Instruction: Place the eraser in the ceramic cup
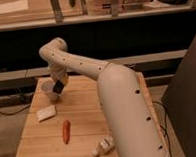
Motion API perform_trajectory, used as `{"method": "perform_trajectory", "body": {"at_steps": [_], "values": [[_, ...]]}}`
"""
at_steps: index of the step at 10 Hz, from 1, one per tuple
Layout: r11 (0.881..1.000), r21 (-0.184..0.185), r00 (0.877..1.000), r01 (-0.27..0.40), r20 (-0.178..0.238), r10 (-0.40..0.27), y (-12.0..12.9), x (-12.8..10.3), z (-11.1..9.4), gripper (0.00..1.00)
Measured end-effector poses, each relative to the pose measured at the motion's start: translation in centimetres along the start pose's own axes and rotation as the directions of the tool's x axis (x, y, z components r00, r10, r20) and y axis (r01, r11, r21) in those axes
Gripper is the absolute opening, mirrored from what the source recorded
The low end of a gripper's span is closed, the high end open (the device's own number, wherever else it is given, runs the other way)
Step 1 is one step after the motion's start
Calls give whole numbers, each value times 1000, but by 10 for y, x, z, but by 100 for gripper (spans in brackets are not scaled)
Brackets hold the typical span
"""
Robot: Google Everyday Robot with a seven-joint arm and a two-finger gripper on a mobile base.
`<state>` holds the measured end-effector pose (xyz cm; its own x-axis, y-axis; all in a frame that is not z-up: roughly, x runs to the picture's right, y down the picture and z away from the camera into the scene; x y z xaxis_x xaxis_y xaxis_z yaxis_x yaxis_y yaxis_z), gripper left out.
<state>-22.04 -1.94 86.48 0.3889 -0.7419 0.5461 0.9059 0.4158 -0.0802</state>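
The white arm (pixel 120 99) is stretched from the lower right over the wooden table (pixel 86 119). It rises to a bent joint at the far left and is turned downwards from there. On the table a pale flat block (pixel 46 113) and an orange carrot (pixel 66 131) are seen, well apart from the arm's end. The gripper (pixel 59 86) is held just at the right side of the ceramic cup (pixel 47 91), near its rim. The jaws are closed together on the eraser (pixel 58 88), a small dark block, which is kept beside the cup's rim.

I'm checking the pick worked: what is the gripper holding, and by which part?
The gripper, at the rim of the ceramic cup, holds the eraser by its upper end, jaws shut on it.
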Motion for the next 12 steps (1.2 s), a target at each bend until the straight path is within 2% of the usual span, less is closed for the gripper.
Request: {"method": "perform_trajectory", "body": {"at_steps": [4,12], "values": [[999,14,1000,29,-9,-29,-16,-4,-1,0],[997,38,997,67,-33,-66,-33,-5,-4,0]]}}
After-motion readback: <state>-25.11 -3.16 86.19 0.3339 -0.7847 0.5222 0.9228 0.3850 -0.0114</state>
